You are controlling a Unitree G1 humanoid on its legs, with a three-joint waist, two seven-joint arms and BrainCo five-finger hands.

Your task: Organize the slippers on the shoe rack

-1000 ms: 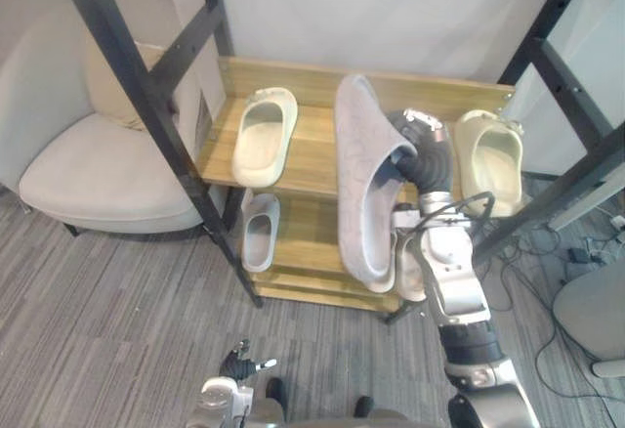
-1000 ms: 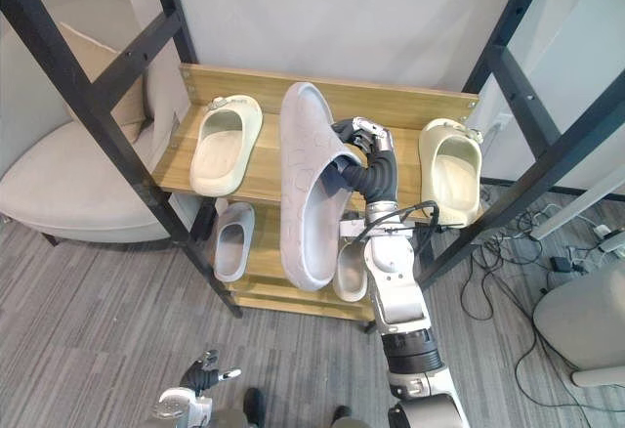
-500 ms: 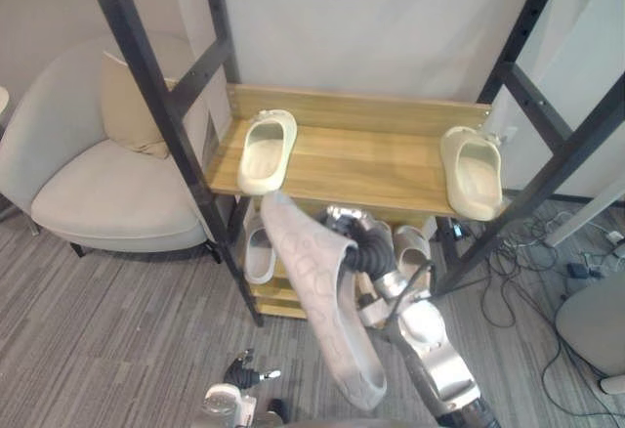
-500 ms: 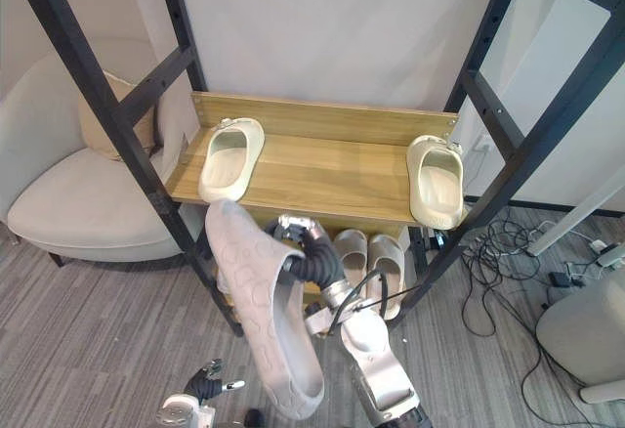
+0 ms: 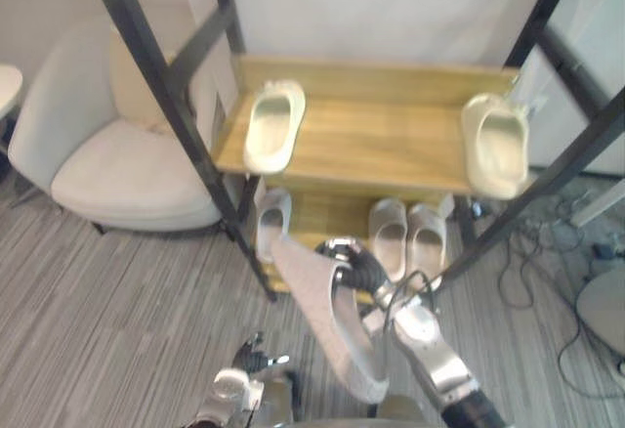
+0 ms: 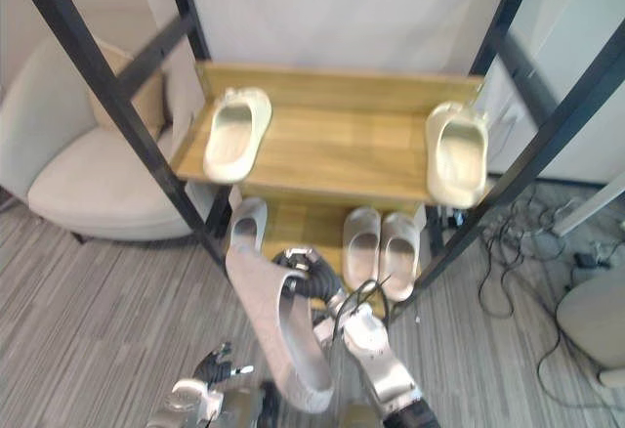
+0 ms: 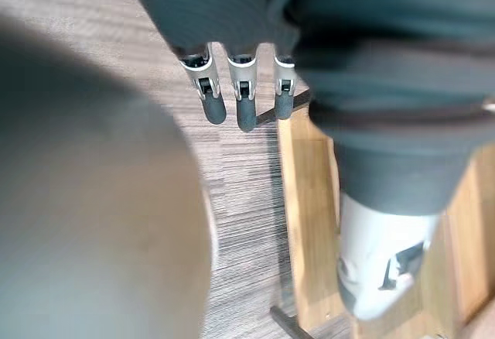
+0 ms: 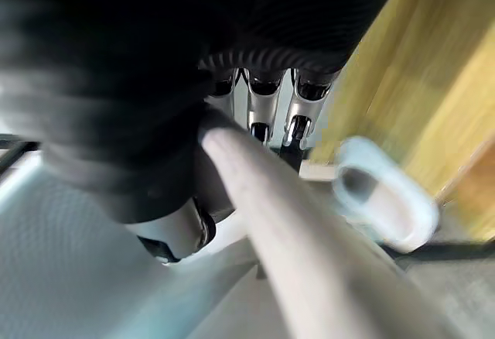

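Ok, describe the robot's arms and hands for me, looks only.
The right arm is a rounded silver-grey shell. The right hand and left hand have silver fingers ending in dark rounded tips, and a dark ribbed cover wraps each wrist and the back of the hand.

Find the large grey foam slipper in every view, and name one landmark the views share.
Left eye view: the large grey foam slipper hangs low centre, in front of the rack, gripped by the right hand.
Right eye view: low, left of centre.
Right wrist view: its pale rim runs out from beside the fingers.
Left wrist view: a blurred grey mass; cannot tell whether it is the slipper.
Shared landmark: the wooden shoe rack.
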